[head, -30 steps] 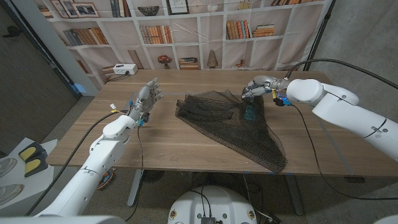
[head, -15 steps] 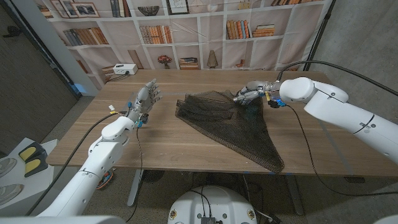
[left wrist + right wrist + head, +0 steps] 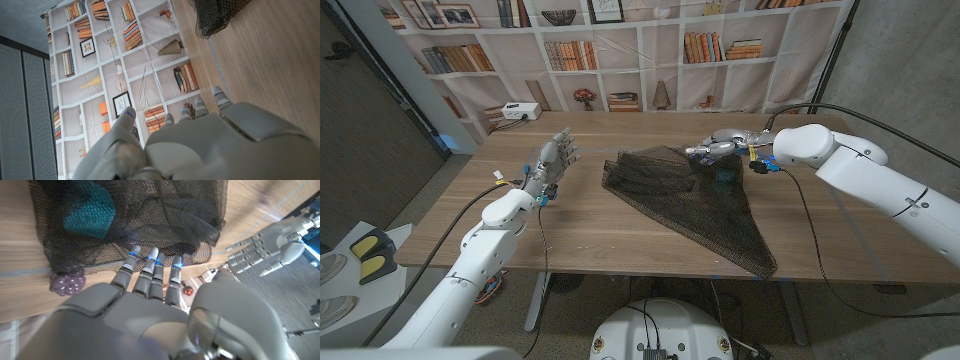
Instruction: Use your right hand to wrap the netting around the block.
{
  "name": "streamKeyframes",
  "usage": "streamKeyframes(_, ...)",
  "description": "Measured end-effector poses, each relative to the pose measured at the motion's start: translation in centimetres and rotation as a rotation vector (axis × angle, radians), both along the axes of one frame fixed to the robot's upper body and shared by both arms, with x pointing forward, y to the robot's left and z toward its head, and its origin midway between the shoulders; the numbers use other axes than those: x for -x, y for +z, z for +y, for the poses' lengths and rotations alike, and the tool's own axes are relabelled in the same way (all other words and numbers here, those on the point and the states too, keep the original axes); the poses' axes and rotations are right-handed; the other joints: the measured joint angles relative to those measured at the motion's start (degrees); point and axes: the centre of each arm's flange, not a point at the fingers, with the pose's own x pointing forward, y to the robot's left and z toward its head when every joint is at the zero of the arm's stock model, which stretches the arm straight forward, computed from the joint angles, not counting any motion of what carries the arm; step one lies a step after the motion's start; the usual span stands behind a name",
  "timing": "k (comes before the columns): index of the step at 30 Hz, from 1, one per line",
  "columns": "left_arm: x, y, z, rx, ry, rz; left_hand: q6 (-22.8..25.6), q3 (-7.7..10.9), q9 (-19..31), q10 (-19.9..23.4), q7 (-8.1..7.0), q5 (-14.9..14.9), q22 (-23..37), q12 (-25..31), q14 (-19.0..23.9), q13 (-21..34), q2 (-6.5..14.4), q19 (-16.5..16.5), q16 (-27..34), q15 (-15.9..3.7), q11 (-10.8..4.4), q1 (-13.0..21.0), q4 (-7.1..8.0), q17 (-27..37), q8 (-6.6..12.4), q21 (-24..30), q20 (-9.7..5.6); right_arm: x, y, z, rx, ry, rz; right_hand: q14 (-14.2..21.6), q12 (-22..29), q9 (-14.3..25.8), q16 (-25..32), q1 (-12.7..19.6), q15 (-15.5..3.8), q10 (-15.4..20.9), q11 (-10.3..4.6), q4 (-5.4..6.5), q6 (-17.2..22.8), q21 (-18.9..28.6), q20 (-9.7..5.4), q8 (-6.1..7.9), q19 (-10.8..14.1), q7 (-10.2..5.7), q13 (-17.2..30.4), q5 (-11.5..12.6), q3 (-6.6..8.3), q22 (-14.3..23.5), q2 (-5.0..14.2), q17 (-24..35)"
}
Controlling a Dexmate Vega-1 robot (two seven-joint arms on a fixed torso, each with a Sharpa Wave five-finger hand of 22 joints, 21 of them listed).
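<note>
The black netting point(image 3: 695, 200) is spread over the middle of the wooden table point(image 3: 570, 225), its long pointed tail running down to the near edge on the right and the bunched, wider end sitting further back. Over on the left, the left hand point(image 3: 552, 160) is held up above the table, fingers apart and nothing in it, well away from the net. Further back on the right, the teal block point(image 3: 724, 178) sits under the mesh near the net's far right corner. The right hand point(image 3: 718, 146) is just beyond it at the net's far edge, fingers stretched out toward the left. Its fingertips point(image 3: 152, 255) are over the mesh, not pinching the net, but I honestly can't tell if they're touching it or not. There's also a small purple knobbly thing point(image 3: 66, 282) lying just beside the net's edge, close to the block.
</note>
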Motion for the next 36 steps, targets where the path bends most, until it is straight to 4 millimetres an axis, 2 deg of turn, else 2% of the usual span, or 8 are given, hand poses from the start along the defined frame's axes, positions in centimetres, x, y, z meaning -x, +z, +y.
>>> streamKeyframes(4, -0.1, -0.2, 0.0, 0.002, -0.001, 0.001, 0.0, 0.0, 0.0, 0.0, 0.0, 0.0, 0.0, 0.0, 0.0, 0.0, 0.0, 0.0, 0.0, 0.0, 0.0, 0.0, 0.0, 0.0, 0.0, 0.0, 0.0, 0.6, 0.5, 0.1, -0.033, 0.014, -0.088, -5.76, -1.61, 0.01, -0.33, -0.43, 0.51, -2.31, -0.5, -0.47, -1.34, -1.79, 0.61, -1.22, -3.27, -0.95, 0.05, 0.32, -0.47, 0.0, 0.01, -0.59)
streamKeyframes(7, -0.1, -0.2, 0.1, 0.003, -0.001, 0.002, 0.0, 0.0, 0.0, 0.0, 0.0, 0.0, 0.0, 0.0, 0.0, 0.0, 0.0, 0.0, 0.0, 0.0, 0.0, 0.0, 0.0, 0.0, 0.0, 0.01, 0.0, 1.1, 0.9, 0.4, -0.039, 0.006, -0.164, -7.33, -2.06, 0.23, -0.33, -0.4, 0.52, -2.62, -0.82, -0.84, -1.53, -2.11, 0.6, -1.22, -3.83, -1.13, 0.11, 0.69, -0.09, 0.0, 0.03, -0.96)
streamKeyframes(10, -0.1, -0.3, 0.2, 0.005, 0.0, 0.002, 0.0, 0.0, 0.0, 0.0, 0.0, 0.0, 0.0, 0.0, 0.0, 0.0, 0.0, 0.0, 0.0, 0.0, 0.0, 0.0, 0.0, 0.0, 0.0, 0.03, 0.0, 1.5, 1.0, 0.7, -0.047, 0.008, -0.218, -6.05, -2.06, 0.26, 0.87, 2.37, -0.08, -1.8, -1.55, -2.79, -0.64, -1.79, 0.32, -1.22, -1.15, -1.12, 0.0, 0.97, 1.58, 0.0, 2.44, -1.65)
streamKeyframes(15, -0.1, -0.3, 0.3, 0.009, 0.002, 0.001, 0.0, 0.0, 0.0, 0.0, 0.0, 0.0, 0.0, 0.0, 0.0, 0.0, 0.0, 0.0, 0.0, 0.0, 0.0, 0.0, 0.0, 0.0, 0.0, 0.03, 0.0, 1.9, 1.5, 1.2, -0.043, 0.016, -0.288, -5.02, -2.56, 0.26, 1.25, 6.18, -0.53, -1.44, -1.53, -5.09, -0.68, -1.64, -0.11, -1.86, 0.56, -1.14, -0.05, 0.97, 3.22, -0.22, 3.53, -2.46)
streamKeyframes(18, -0.1, -0.3, 0.4, 0.01, 0.003, -0.001, 0.0, 0.0, 0.0, 0.0, 0.0, 0.0, 0.0, 0.0, 0.0, 0.0, 0.0, 0.0, 0.0, 0.0, 0.0, 0.0, 0.0, 0.0, 0.0, 0.03, 0.0, 1.9, 1.4, 2.4, -0.026, 0.031, -0.309, -4.98, -3.22, 0.26, 1.25, 7.09, -0.66, -2.29, -2.38, -6.01, -2.4, -1.64, -0.36, -2.66, 0.8, -1.57, -0.15, 0.97, 3.69, -0.22, 3.72, -2.78)
streamKeyframes(22, -0.1, -0.2, 0.4, 0.012, 0.004, -0.004, 0.0, 0.0, 0.0, 0.0, 0.0, 0.0, 0.0, 0.0, 0.0, 0.0, 0.0, 0.0, 0.0, 0.0, 0.0, 0.0, 0.0, 0.0, 0.0, 0.03, 0.0, 2.0, 1.6, 3.8, 0.017, 0.042, -0.341, -6.36, -4.51, 0.26, 1.25, 7.29, -1.31, -4.08, -2.84, -6.26, -4.87, -1.64, -0.46, -3.74, 0.9, -1.95, -0.34, 0.7, 3.57, -0.22, 3.92, -3.13)
streamKeyframes(29, -0.1, -0.1, 0.6, 0.017, 0.009, -0.008, 0.0, 0.0, 0.0, 0.0, 0.0, 0.0, 0.0, 0.0, 0.0, 0.0, 0.0, 0.0, 0.0, 0.0, 0.0, 0.0, 0.0, 0.0, 0.0, 0.03, 0.0, 1.7, 2.1, 6.9, 0.127, 0.056, -0.374, -10.11, -6.59, 0.25, 0.54, 6.5, -0.19, -7.99, -3.24, -6.5, -9.42, -2.55, -0.9, -5.12, -0.34, -2.44, -0.34, 0.26, 3.33, -0.09, 3.63, -3.61)
streamKeyframes(36, 0.0, -0.1, 0.8, 0.023, 0.013, -0.01, 0.0, 0.0, 0.0, 0.0, 0.0, 0.0, 0.0, 0.0, 0.0, 0.0, 0.0, 0.0, 0.0, 0.0, 0.0, 0.0, 0.0, 0.0, 0.0, 0.03, 0.0, 1.2, 2.4, 8.9, 0.24, 0.041, -0.379, -13.55, -8.11, 0.25, 0.12, 6.43, 0.52, -12.04, -3.27, -7.14, -14.35, -4.08, -0.96, -5.66, -2.37, -2.43, -0.33, 0.26, 3.51, -0.05, 3.71, -4.11)
